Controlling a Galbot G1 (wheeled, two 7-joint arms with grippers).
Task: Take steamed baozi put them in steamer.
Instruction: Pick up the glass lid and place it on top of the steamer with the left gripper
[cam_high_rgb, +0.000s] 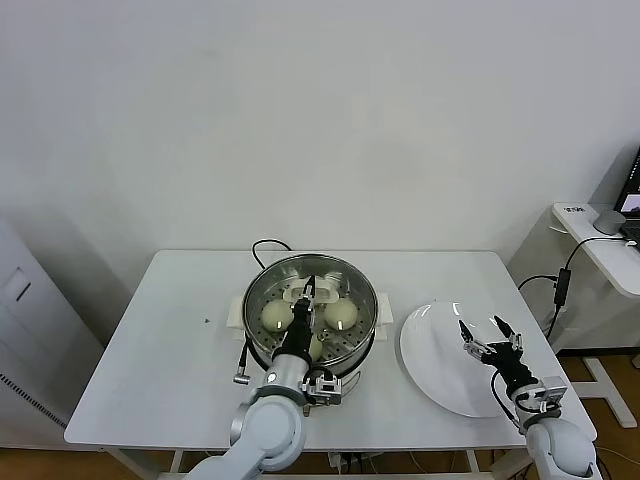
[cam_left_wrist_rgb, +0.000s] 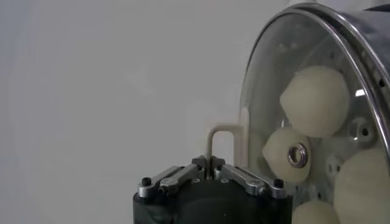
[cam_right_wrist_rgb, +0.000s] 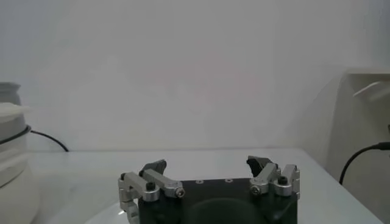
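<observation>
The left pincer is seen poised over the steamer, its jaws pressed fully together on the white handle of the glass lid, which lies flat on the steamer. Through the glass, in the left wrist view, the baozi are seen just beyond the pincer inside the steamer, four pale domes resting on the perforated tray. In the head view three of them are made out around the pincer, one to its left, one to its right and one partly hidden beneath the arm. The right pincer is held wide open and empty above the white plate, well apart from the steamer. Steamer and plate are set side by side on the white surface.
</observation>
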